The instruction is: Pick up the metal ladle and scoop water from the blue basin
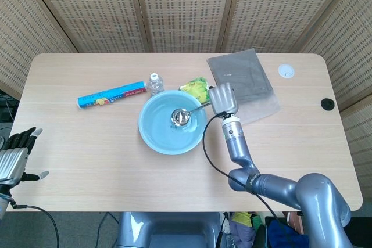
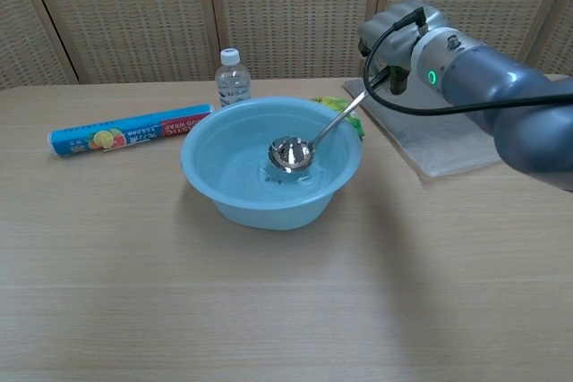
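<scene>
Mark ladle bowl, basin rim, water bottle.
ladle (image 2: 291, 153), chest view, on the bowl inside the basin
blue basin (image 2: 208, 137), chest view, on the left rim
water bottle (image 2: 232, 83), chest view, on the body

1 ladle (image 1: 181, 117), 1 basin (image 1: 156, 137), 1 bottle (image 1: 154, 83), 1 wrap roll (image 1: 111, 94) (plus 1 yellow packet (image 1: 197, 89)).
</scene>
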`<state>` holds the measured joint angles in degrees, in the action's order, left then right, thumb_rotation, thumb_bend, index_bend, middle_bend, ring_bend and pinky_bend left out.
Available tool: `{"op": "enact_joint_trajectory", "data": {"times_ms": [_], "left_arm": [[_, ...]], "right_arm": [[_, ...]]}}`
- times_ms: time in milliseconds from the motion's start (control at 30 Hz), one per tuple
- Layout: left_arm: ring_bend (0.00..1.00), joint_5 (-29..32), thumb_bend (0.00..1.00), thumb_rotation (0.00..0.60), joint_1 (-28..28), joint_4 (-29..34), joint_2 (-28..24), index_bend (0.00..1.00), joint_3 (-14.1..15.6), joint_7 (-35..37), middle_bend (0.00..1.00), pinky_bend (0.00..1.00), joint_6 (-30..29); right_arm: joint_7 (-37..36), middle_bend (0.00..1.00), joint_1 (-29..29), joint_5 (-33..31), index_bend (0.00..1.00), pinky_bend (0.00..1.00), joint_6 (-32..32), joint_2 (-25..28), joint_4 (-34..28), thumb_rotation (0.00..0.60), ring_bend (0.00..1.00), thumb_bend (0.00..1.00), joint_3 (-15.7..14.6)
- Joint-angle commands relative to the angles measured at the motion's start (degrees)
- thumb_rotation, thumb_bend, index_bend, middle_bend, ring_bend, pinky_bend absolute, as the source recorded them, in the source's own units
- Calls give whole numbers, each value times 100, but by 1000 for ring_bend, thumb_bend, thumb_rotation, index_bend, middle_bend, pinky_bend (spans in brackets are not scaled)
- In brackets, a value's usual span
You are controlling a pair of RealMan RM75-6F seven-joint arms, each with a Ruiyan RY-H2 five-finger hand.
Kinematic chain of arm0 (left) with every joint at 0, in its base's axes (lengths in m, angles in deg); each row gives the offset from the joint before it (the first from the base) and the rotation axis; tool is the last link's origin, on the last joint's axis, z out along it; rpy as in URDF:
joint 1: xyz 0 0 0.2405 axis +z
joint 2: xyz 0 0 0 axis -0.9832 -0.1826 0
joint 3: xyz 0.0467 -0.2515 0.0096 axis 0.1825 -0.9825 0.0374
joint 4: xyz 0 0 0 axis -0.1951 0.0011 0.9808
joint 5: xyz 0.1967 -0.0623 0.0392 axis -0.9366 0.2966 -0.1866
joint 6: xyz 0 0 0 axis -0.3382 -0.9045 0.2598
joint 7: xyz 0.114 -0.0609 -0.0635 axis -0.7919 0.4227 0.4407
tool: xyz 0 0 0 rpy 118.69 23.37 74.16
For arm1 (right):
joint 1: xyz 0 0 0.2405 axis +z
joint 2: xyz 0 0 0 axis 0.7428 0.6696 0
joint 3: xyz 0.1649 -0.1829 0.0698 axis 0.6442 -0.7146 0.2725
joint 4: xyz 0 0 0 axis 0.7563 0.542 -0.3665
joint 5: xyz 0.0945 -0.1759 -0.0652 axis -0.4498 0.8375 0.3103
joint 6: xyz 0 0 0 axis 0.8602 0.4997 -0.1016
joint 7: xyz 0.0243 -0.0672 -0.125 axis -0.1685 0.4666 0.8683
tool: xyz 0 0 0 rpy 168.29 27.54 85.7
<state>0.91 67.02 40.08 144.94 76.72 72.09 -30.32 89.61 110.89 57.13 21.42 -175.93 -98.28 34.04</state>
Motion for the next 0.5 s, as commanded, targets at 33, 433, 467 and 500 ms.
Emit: {"op": "enact_joint_trajectory", "data": {"times_ms": [33,433,467,500], "left_arm": [[0,9,0,600,-4,1,1,0,-3,-2,0,0,-1],[0,59,0,600,-31,-11,25,0,1,-50,0,0,20],[0,62,0,600,-32,-10,27,0,0,-55,0,0,18],[0,61,0,600,-31,-9,28,0,2,-59,0,0,13]], "right_arm": [[68,939,-14,181,836,1000,-22,-112,158,600,912,789,-84],[314,942,-139,913,840,1000,-251,-120,300,600,912,795,-426],[335,943,-147,944,840,1000,-262,-106,283,600,912,795,-430],[366,943,-155,981,840,1000,-268,-94,269,600,912,795,-442]]}}
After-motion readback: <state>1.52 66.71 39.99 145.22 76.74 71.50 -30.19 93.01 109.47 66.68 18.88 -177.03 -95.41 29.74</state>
